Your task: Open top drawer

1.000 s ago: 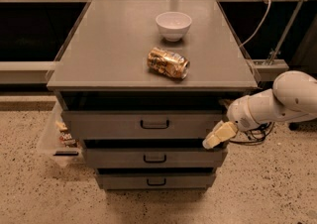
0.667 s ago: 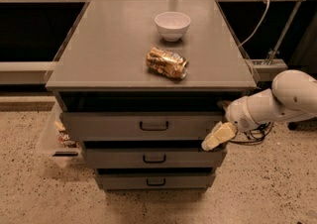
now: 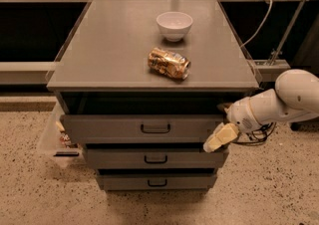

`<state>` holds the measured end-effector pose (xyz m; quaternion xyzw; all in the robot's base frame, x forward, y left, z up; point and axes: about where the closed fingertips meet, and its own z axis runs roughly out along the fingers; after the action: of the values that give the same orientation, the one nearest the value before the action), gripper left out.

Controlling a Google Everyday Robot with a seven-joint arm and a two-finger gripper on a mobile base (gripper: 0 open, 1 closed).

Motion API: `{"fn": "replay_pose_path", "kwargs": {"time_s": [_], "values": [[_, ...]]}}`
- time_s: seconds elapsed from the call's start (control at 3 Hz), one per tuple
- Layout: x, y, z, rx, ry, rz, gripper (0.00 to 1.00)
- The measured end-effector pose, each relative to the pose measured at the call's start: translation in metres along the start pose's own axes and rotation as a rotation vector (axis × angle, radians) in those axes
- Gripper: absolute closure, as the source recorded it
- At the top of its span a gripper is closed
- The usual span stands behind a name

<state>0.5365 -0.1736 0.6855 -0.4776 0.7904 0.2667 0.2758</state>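
The top drawer is the widest grey front of three, with a small black bar handle at its centre. It stands out a little from the cabinet, with a dark gap above it. My gripper, cream-coloured on a white arm, is at the right end of the top drawer's front, near its lower right corner and well right of the handle.
A white bowl and a crushed can lie on the grey cabinet top. The middle drawer and bottom drawer sit below. A clear plastic bin stands at the cabinet's left. Cables hang at the back right.
The gripper has stayed by the right end of the top drawer, shifting only very slightly down and left. The top drawer has come out a little further.
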Motion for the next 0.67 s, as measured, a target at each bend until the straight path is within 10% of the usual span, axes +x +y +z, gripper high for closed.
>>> {"fn": "replay_pose_path", "kwargs": {"time_s": [0.67], "values": [[0.0009, 0.003, 0.0016, -0.028, 0.019, 0.006, 0.0]]}}
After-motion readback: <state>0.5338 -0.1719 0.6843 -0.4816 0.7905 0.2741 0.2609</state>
